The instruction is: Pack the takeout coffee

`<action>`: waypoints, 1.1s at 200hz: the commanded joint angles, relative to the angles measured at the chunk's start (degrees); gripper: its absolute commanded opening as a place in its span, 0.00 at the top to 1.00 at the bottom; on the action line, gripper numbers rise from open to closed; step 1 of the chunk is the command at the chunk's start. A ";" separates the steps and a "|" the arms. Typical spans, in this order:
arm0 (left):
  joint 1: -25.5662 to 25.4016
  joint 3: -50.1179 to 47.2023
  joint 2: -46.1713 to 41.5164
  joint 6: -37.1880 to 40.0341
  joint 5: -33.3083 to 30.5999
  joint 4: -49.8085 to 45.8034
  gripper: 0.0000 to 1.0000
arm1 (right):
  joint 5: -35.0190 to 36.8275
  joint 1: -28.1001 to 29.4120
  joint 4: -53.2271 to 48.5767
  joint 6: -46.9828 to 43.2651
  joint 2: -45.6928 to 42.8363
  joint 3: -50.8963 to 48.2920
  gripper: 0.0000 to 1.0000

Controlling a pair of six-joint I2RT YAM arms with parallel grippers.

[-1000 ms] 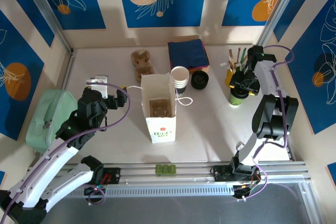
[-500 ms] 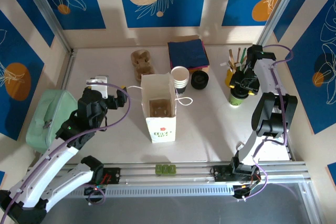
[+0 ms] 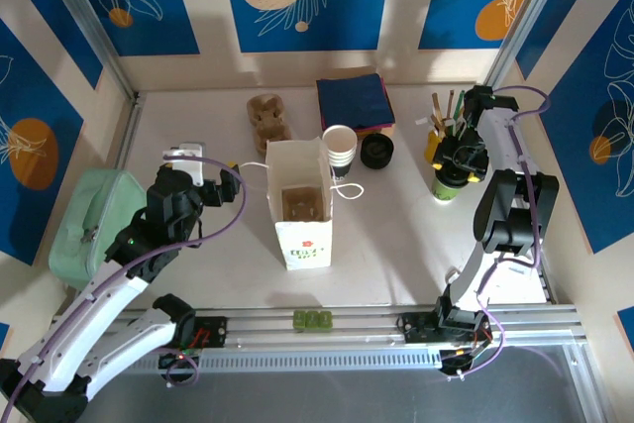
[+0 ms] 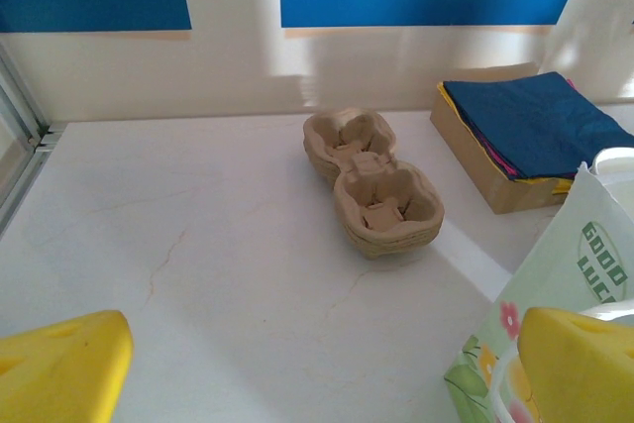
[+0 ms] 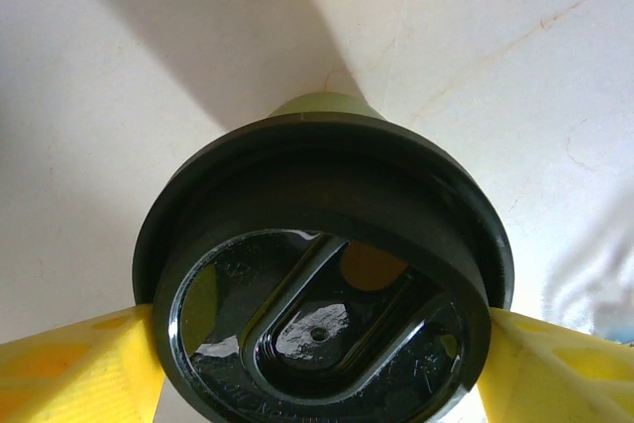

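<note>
Veined white tabletop (image 5: 495,37); glossy round black lid (image 5: 317,334) between the right fingers (image 5: 69,369)

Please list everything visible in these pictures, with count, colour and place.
takeout cup: one, greenish, black lid, right side
paper bag: one, white, centre
cup stack: one, white, behind the bag
loose lids: one pile, black, beside the stack
napkins: one stack, blue, far centre
cup carriers: one stack, brown, left of napkins
stirrer holder: one, yellow, behind the takeout cup
pouch: one, green, left edge
left arm: jaws open, empty
right arm: jaws against the cup's lid
</note>
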 commanded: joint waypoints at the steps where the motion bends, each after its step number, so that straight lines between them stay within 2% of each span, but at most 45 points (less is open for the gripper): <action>1: 0.66 -0.38 -0.20 -0.61 0.76 0.81 0.01 | -0.77 0.27 -0.99 0.38 1.39 1.38 0.22; 149: 0.66 -0.20 -0.20 -0.70 0.89 0.57 0.01 | -1.47 0.24 0.22 2.50 -0.35 2.03 0.18; 220: 0.66 -0.03 -0.22 -0.78 0.93 0.24 0.01 | -1.30 -0.17 0.81 2.76 0.42 0.96 0.22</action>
